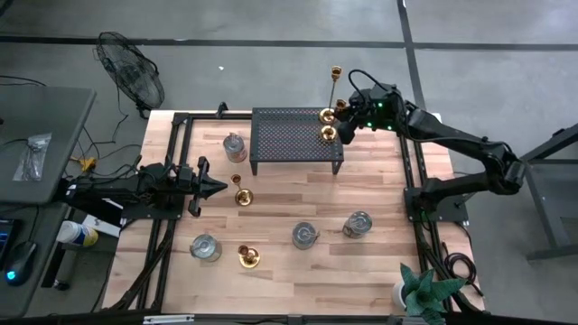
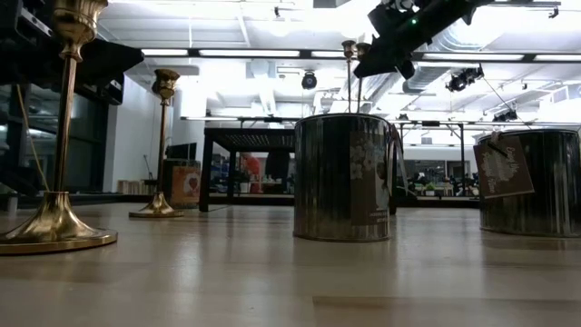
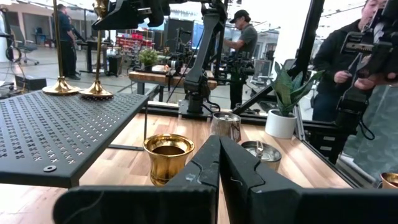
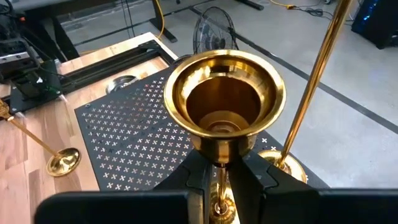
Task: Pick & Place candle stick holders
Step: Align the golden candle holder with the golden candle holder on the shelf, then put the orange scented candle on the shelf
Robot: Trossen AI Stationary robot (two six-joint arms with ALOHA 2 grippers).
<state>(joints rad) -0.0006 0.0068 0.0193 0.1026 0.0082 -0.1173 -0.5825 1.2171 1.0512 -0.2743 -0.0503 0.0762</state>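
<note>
Right wrist view alone shows right pincer [image 4: 217, 171] clamping brass candlestick [image 4: 222, 106]; left pincer [image 3: 219, 163] closed.

Eight holders total: two shiny brass candlesticks [image 1: 328, 116] stand upright on the black stand's right end, two more brass ones [image 1: 244, 196] upright on the counter, plus four squat silvery cups [image 1: 304, 236] spread around the wood.

Bright overhead ceiling lights [image 2: 272, 52]; glare on brass; soft shadows
</note>
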